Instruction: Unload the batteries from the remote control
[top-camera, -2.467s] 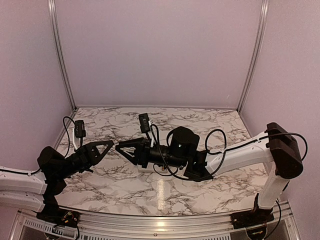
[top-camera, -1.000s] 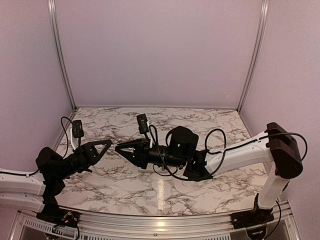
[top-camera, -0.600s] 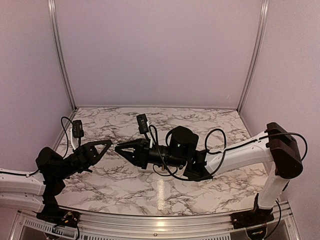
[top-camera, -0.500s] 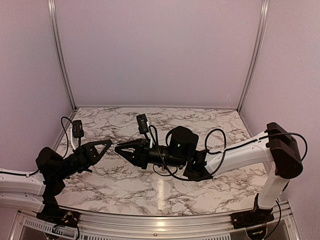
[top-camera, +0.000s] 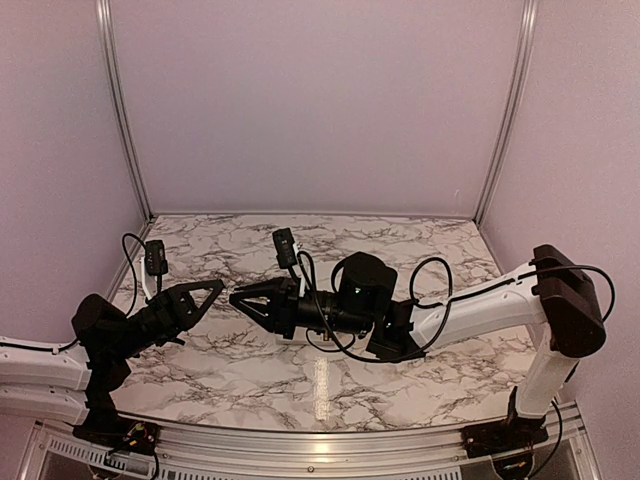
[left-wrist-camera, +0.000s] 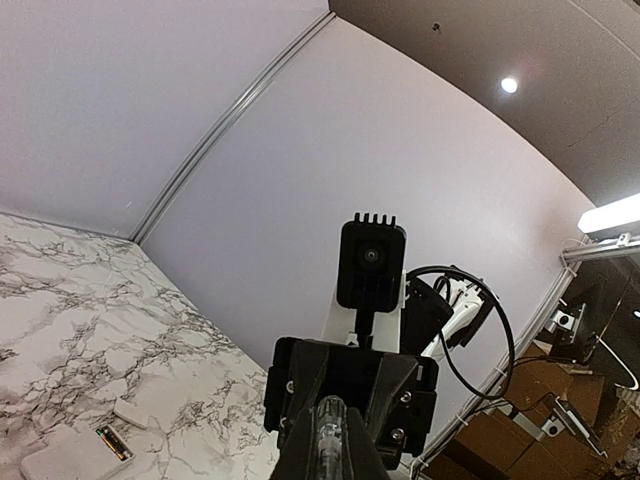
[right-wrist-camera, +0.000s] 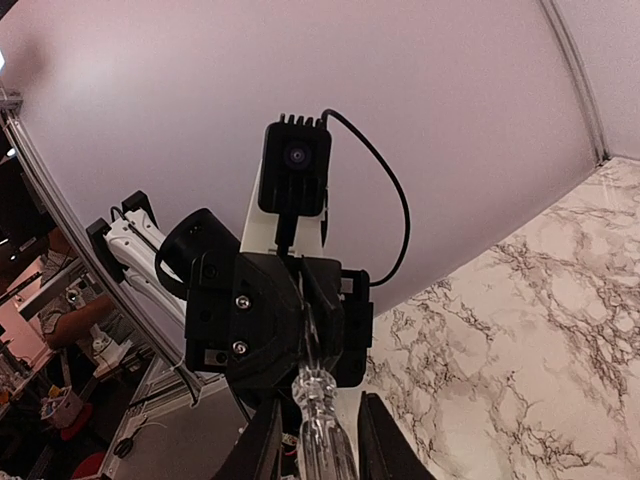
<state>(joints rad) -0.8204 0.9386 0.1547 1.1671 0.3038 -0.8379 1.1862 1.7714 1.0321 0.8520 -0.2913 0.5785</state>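
Observation:
The white remote control (left-wrist-camera: 60, 465) lies flat on the marble table (left-wrist-camera: 90, 330), low in the left wrist view. One gold-brown battery (left-wrist-camera: 112, 441) sits in its open compartment. In the top view the remote control (top-camera: 286, 339) is mostly hidden under the right arm. Both grippers meet tip to tip above the table on a clear-handled screwdriver (right-wrist-camera: 322, 425). My left gripper (top-camera: 219, 287) is shut on its thin shaft. My right gripper (right-wrist-camera: 320, 440) stands slightly open around the handle, with a gap on each side.
A small white flat piece (left-wrist-camera: 130, 413) lies on the table beside the remote. Pale walls with aluminium posts (top-camera: 122, 110) close in the back and sides. The right arm's forearm (top-camera: 470, 305) stretches low across the table's middle.
Since the earliest frame both grippers have shifted slightly to the left together. Over the last second nothing visibly moves in the top view.

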